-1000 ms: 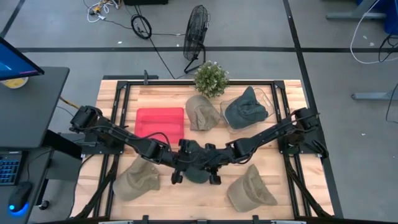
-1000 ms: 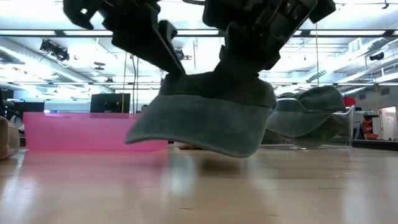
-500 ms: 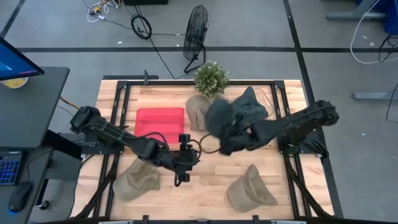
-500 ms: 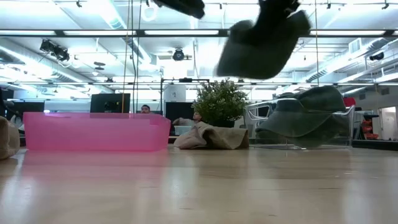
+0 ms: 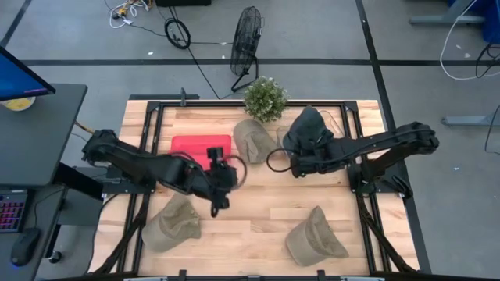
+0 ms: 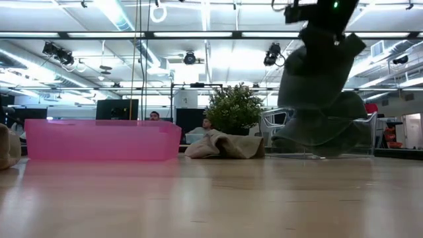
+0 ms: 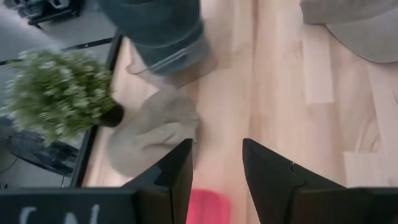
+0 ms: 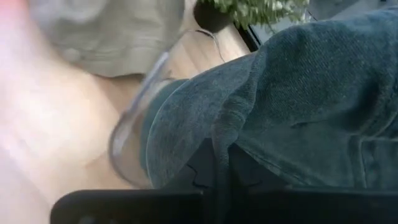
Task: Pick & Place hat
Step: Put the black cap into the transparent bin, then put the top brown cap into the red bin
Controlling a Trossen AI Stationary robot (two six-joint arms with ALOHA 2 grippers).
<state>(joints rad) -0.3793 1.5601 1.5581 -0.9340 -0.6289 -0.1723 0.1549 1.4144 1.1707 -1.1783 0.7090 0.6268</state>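
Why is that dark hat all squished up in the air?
The right end effector is gripping the dark green hat, so it hangs crumpled above the clear bin holding another dark hat. Nothing looks spilled or broken.

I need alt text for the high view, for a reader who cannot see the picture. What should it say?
Seen from above, the right gripper holds a dark green hat over another dark hat near the table's far right side. The left gripper, open and empty, hovers beside a pink tray. Three tan hats and a potted plant also sit on the table.

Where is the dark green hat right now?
High view: the dark green hat hangs from the right gripper over the clear bin, right of the tan hat.
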